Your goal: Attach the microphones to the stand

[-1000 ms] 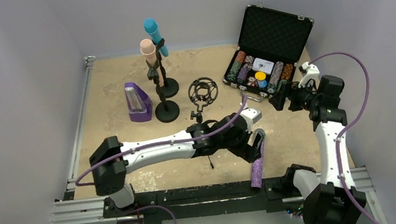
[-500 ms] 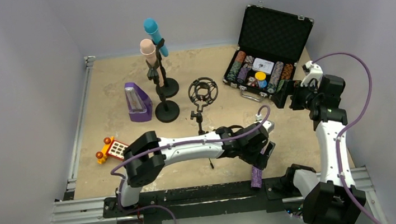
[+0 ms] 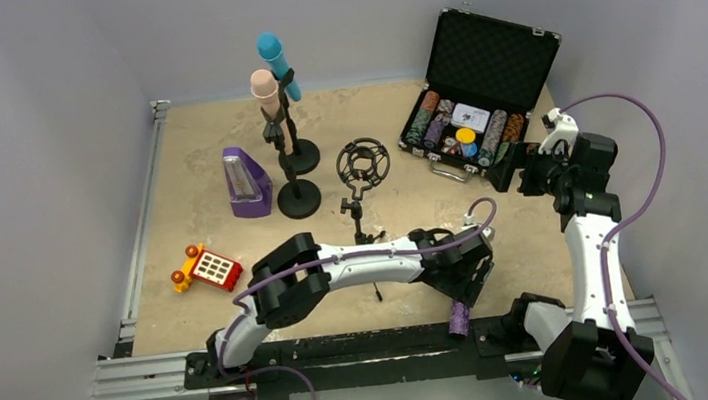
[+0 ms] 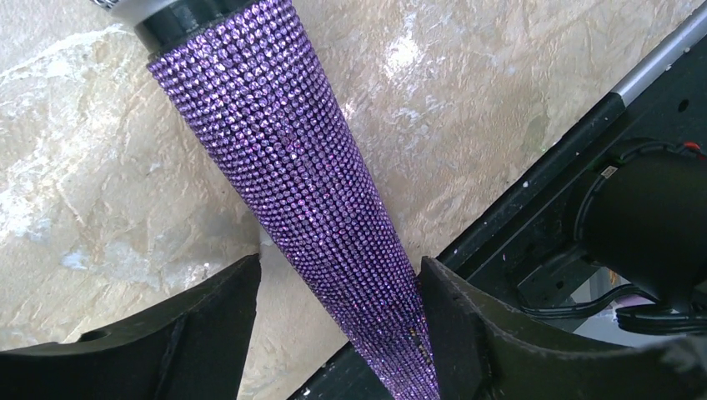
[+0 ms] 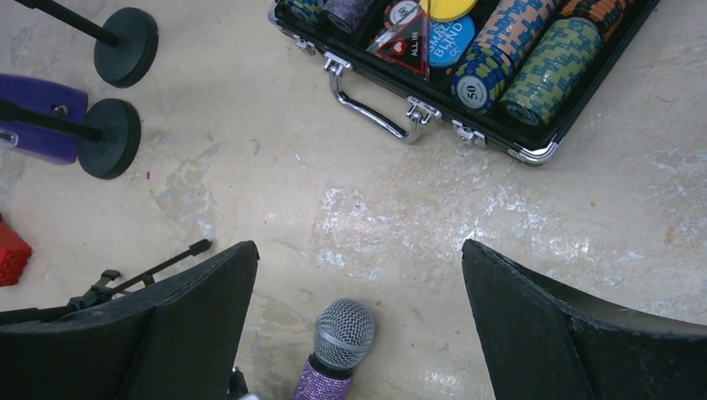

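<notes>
The left gripper (image 4: 338, 271) stands partly open astride the purple microphone (image 4: 283, 150), one finger on each side of its glittery shaft with a sliver of table (image 4: 517, 100) between. It grips nothing. The right gripper (image 5: 357, 254) gapes wide and empty, well apart from the microphone. Farther off, the blue microphone (image 3: 275, 60) and pink microphone (image 3: 265, 87) sit on stands (image 3: 299, 198).
</notes>
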You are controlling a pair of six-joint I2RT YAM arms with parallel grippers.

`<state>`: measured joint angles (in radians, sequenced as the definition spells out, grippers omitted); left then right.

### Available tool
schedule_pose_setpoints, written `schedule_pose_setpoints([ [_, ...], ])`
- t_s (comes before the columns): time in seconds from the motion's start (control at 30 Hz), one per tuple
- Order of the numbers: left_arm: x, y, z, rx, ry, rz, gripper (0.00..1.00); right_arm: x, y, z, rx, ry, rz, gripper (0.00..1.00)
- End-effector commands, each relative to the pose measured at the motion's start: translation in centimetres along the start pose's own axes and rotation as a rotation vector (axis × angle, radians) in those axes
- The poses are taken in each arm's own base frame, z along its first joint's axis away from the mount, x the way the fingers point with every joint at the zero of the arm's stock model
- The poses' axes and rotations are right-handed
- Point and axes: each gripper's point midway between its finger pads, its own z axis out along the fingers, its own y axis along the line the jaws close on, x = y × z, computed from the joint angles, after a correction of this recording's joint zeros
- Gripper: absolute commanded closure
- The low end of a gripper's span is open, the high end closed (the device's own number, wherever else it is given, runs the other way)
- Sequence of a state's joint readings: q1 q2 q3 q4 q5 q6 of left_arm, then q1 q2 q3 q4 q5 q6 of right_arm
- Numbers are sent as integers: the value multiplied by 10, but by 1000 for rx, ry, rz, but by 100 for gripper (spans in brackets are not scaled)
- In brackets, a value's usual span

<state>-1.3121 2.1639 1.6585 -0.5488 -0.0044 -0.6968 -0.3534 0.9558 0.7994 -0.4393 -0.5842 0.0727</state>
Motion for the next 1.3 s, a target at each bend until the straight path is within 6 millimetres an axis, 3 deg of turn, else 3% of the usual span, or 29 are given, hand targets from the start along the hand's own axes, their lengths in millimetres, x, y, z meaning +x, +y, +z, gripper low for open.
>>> schedule_pose_setpoints([
  [0.0,5,8,4,-60,26,4,27,-18,0,-2,9,-52,-15,3],
  [0.1,15,22,8,-114,59,29,35,-17,0,-2,10,-50,-14,3],
  [0.27,24,44,1,-185,67,56,60,-17,2,-2,-2,-48,-16,3],
  [0.37,21,52,-8,-210,46,62,75,-15,4,-2,-16,-40,-16,3],
  [0.47,10,56,-26,-203,-13,70,98,-13,8,-2,-45,-30,-26,4],
  [0.5,7,58,-33,-204,-36,73,100,-12,11,-2,-61,-27,-34,4],
  [0.67,-21,68,-74,-180,-210,72,100,-5,34,-7,-218,5,-113,3],
  [0.77,-40,71,-100,-158,-330,70,100,5,62,-17,-407,35,-168,3],
  [0.87,-60,69,-121,-145,-441,85,100,12,84,-26,-568,47,-160,3],
  [1.0,-92,62,-144,-125,-561,92,100,15,98,-30,-693,69,-93,4],
  [1.27,-124,73,-137,-141,-590,31,100,21,100,-23,-770,146,97,6],
])
